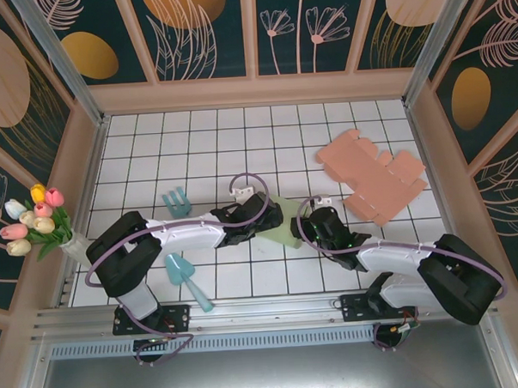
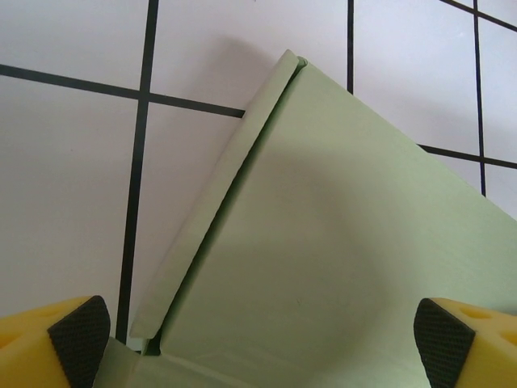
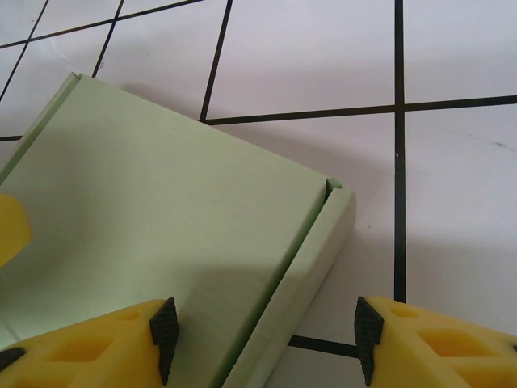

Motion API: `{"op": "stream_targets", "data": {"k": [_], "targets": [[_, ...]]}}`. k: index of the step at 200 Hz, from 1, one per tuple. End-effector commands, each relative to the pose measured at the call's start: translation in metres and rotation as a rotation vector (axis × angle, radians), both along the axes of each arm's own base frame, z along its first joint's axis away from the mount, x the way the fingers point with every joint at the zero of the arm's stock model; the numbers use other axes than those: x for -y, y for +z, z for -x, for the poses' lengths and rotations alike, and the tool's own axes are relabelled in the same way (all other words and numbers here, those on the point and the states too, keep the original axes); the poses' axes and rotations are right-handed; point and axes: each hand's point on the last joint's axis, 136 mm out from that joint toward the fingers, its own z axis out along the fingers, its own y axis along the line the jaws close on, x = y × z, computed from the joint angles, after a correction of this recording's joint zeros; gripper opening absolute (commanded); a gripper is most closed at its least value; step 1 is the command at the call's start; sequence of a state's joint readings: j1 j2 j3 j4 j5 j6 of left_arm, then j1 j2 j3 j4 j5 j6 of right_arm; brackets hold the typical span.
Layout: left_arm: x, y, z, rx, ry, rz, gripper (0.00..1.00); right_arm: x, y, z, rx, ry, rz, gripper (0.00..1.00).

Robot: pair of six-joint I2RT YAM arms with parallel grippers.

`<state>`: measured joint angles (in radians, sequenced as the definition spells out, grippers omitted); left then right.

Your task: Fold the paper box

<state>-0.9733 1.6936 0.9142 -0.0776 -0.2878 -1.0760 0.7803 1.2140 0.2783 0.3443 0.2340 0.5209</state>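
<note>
A pale green paper box (image 1: 282,228) lies on the white gridded table between my two grippers. From the left, my left gripper (image 1: 262,221) reaches over it. In the left wrist view the box (image 2: 339,242) spreads under the wide open left gripper (image 2: 260,343), with a narrow side flap (image 2: 202,218) raised along its left edge. My right gripper (image 1: 310,226) comes in from the right. In the right wrist view it (image 3: 266,339) stands open astride the box's right side flap (image 3: 311,267), its pads (image 3: 165,335) clear of the flap.
Flat pink box blanks (image 1: 374,176) lie at the back right. A teal toy rake (image 1: 178,202) and a teal shovel (image 1: 187,279) lie to the left of the box. A vase of tulips (image 1: 37,223) stands at the left wall.
</note>
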Motion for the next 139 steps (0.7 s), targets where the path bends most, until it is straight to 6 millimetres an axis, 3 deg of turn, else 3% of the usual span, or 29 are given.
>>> {"op": "stream_targets", "data": {"k": [1, 139], "targets": [[0.0002, -0.0071, 0.0044, -0.031, 0.010, 0.027, 0.98, 0.0041, -0.0062, 0.0000, -0.002, 0.001, 0.025, 0.62], [0.0026, -0.0100, 0.0110, -0.092, 0.054, 0.081, 0.92, 0.0042, -0.0097, -0.0009, -0.010, -0.002, 0.032, 0.62]]}}
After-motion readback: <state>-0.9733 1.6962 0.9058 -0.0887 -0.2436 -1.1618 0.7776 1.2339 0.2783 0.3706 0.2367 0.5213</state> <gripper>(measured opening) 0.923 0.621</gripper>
